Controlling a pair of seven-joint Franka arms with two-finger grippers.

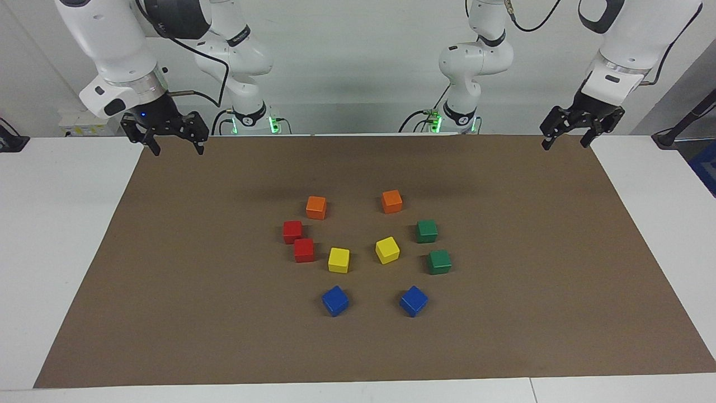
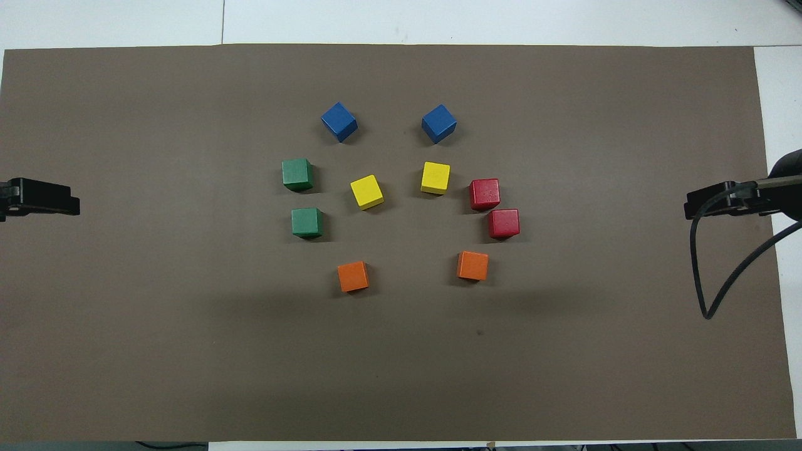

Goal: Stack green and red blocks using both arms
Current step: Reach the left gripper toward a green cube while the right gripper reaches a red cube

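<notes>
Two green blocks point(image 1: 427, 231) point(image 1: 439, 262) lie apart on the brown mat toward the left arm's end; in the overhead view they are the green blocks point(image 2: 297, 174) point(image 2: 307, 222). Two red blocks point(image 1: 292, 231) point(image 1: 304, 249) sit almost touching toward the right arm's end, seen from above as the red blocks point(image 2: 484, 193) point(image 2: 504, 223). My left gripper point(image 1: 566, 142) hangs open over the middle of the mat's edge at its own end, holding nothing. My right gripper point(image 1: 176, 148) hangs open over the middle of the opposite edge, empty too. In the overhead view only the left gripper point(image 2: 59, 200) and right gripper point(image 2: 702, 203) tips show.
Two orange cubes point(image 1: 316, 207) point(image 1: 391, 201) lie nearest the robots. Two yellow cubes point(image 1: 338, 260) point(image 1: 387, 249) sit in the middle of the ring, and two blue cubes point(image 1: 335, 300) point(image 1: 413, 300) lie farthest. The brown mat point(image 1: 168, 313) covers the white table point(image 1: 50, 235). A black cable point(image 2: 720, 282) dangles from the right arm.
</notes>
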